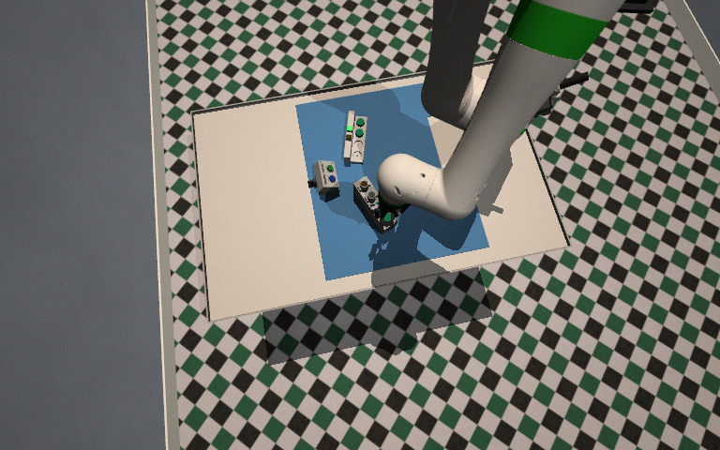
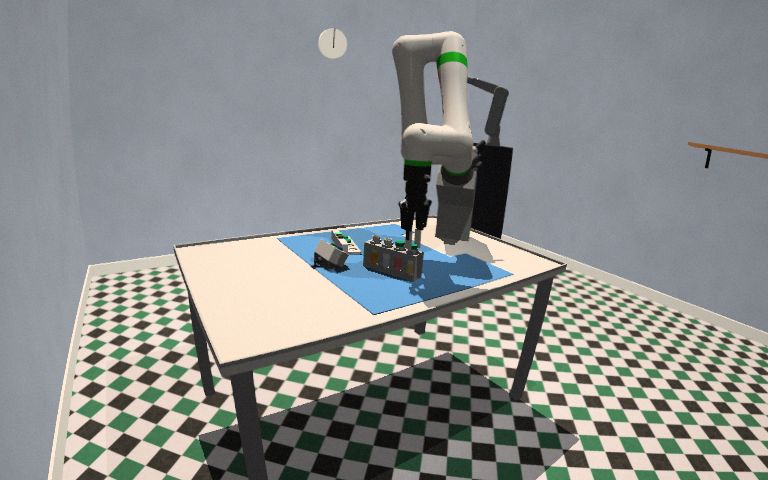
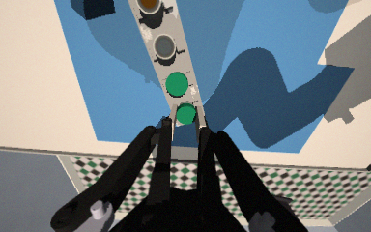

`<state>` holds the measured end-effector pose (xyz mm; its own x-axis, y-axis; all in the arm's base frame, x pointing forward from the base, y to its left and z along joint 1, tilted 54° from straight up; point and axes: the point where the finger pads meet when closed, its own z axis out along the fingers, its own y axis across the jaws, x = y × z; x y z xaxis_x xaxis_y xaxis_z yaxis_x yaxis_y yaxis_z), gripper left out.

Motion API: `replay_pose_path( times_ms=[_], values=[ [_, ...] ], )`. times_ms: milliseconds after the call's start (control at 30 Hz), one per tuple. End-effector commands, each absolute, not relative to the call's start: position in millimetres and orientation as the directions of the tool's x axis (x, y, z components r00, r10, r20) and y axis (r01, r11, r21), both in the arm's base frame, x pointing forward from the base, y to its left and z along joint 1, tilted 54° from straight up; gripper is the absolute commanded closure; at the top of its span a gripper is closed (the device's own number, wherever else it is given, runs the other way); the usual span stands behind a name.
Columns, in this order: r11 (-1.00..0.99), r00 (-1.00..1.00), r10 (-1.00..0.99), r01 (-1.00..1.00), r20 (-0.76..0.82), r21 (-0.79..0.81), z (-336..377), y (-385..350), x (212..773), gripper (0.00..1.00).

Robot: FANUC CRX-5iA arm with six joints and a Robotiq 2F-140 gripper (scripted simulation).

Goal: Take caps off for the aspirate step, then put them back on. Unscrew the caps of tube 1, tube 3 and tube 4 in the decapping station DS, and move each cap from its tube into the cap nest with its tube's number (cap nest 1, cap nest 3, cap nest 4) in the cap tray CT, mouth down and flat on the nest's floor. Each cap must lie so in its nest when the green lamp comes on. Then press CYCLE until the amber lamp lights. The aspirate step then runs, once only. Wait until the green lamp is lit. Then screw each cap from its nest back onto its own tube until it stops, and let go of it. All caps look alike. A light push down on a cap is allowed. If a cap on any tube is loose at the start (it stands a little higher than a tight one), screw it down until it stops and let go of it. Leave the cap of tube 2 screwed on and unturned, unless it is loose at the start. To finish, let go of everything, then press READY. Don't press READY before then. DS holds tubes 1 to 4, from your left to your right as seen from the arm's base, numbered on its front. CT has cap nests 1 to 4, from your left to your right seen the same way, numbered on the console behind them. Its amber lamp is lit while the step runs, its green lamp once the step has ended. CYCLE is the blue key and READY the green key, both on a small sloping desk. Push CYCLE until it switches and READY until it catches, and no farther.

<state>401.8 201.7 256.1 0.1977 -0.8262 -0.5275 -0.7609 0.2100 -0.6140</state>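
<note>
The decapping station stands on the blue mat, and it also shows in the exterior view. My gripper reaches straight down over its end tube, tube 1, and is shut on the green cap that sits on that tube. The neighbouring tube carries a green cap. The two far tubes are open, one grey inside and one orange inside. The cap tray holds two green caps in the nests at one end; its other two nests are empty. Its green lamp is lit.
The small key desk with the blue key and the green key stands beside the station, left of it in the overhead view. My arm's forearm hangs over the station and hides part of it from above.
</note>
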Motion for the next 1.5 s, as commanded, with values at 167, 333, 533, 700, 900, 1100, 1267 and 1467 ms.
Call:
replay_pose_path(
  times_ms=[167, 333, 533, 700, 900, 1100, 1267, 1467],
  values=[
    [0.231, 0.175, -0.833, -0.752, -0.525, -0.617, 255.4, 202.1, 401.5, 0.65],
    [0.231, 0.175, -0.833, -0.752, -0.525, -0.617, 255.4, 202.1, 401.5, 0.65],
    [0.095, 0.293, -0.859, -0.715, -0.42, -0.693, 256.0, 201.6, 400.8, 0.65],
    [-0.077, 0.429, -0.861, -0.642, -0.274, -0.763, 256.0, 201.6, 400.8, 0.65],
    [-0.213, 0.526, -0.838, -0.566, -0.149, -0.797, 256.0, 201.6, 400.8, 0.65],
    [-0.406, 0.645, -0.763, -0.425, 0.045, -0.809, 256.1, 201.6, 400.9, 0.65],
    [-0.426, 0.655, -0.752, -0.408, 0.065, -0.808, 256.0, 201.6, 400.9, 0.65],
    [-0.426, 0.655, -0.752, -0.408, 0.065, -0.808, 255.9, 201.5, 400.9, 1.0]
  ],
)
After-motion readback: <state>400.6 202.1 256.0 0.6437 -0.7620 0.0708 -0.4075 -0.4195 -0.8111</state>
